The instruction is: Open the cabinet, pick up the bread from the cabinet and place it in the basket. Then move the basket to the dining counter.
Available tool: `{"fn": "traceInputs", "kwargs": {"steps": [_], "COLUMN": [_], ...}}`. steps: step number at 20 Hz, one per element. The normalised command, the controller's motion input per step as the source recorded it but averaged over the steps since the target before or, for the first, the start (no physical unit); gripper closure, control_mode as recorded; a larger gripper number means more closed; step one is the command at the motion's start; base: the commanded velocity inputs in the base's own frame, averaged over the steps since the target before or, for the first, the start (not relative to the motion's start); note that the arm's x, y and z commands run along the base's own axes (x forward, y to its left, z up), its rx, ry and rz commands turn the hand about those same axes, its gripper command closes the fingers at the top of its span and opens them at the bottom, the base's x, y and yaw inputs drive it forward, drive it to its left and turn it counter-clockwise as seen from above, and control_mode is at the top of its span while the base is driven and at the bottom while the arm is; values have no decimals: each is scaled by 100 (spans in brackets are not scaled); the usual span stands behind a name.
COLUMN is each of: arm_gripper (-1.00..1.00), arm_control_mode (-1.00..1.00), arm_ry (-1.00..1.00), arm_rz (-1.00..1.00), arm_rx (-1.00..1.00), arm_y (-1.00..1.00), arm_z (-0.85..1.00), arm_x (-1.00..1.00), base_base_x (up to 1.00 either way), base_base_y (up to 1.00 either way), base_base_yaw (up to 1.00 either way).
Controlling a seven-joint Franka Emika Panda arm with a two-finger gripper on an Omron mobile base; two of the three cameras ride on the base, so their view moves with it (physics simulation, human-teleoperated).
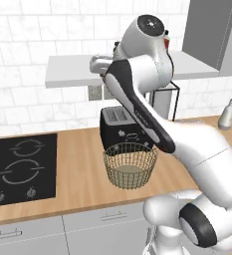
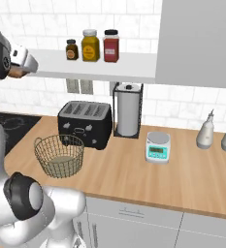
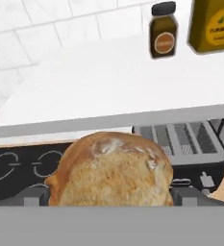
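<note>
Kitchen wall w/ white tile behind. Claw (image 3: 111,199) gripping bread (image 3: 111,169), jaws spread wide round it, hovering below white shelf (image 3: 108,86). Toaster (image 1: 118,127) sitting beneath, basket (image 1: 130,165) touching its front on wood counter (image 1: 80,174). Jars (image 2: 91,45) standing on shelf.

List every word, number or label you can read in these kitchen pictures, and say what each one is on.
None reads clearly.
Yellow jar: a line of label print, too blurred to read.
Brown jar: orange round label, no legible text.
Kitchen scale: display too small to read.
Toaster: no legible marks.
</note>
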Motion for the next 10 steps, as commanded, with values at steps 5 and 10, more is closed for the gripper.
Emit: {"fn": "traceInputs", "kwargs": {"steps": [5, 10], "arm_gripper": [100, 100], "arm_control_mode": [-100, -100], "arm_ry": [6, 29], "arm_rz": [0, 0], "arm_rx": [3, 0], "arm_y": [0, -31], "arm_z": [-56, -100], "arm_x": [-100, -93], "base_base_x": [0, 0], "base_base_y": [0, 0], "base_base_yaw": [0, 0]}}
